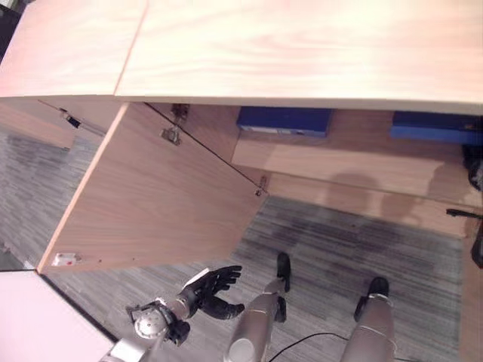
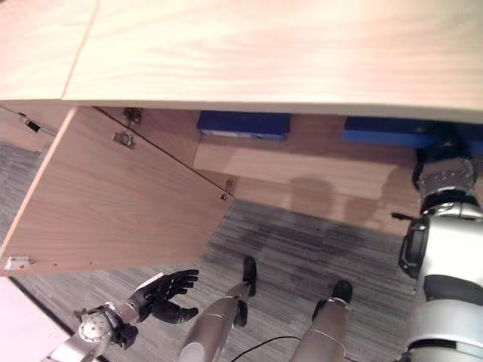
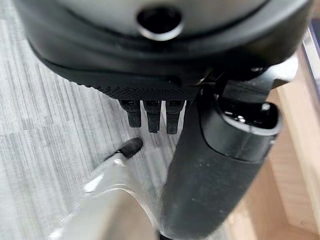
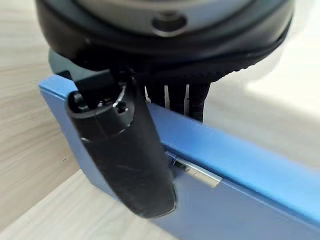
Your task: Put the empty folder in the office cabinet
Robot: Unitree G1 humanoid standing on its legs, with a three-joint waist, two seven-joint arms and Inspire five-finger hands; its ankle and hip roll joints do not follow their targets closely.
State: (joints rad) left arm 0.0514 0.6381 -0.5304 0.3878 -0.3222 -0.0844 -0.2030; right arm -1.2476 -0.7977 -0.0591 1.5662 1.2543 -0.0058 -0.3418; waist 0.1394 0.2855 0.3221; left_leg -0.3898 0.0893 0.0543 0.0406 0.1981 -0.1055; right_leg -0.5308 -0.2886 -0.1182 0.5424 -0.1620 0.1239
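The blue folder (image 4: 240, 165) stands on edge inside the wooden office cabinet (image 1: 302, 45), on its shelf (image 1: 339, 162) at the right end (image 2: 385, 130). My right hand (image 4: 125, 150) is open around it, with the thumb across the near face and the fingers behind the top edge. In the right eye view that hand (image 2: 445, 151) reaches into the cabinet from the right. My left hand (image 1: 215, 286) hangs low above the carpet in front of the open cabinet door (image 1: 151, 196), fingers relaxed and holding nothing.
A second blue folder (image 1: 283, 119) lies further left on the same shelf. The door swings out to the left over the grey carpet (image 1: 355, 249). A pale tabletop corner (image 1: 30, 317) shows at the lower left.
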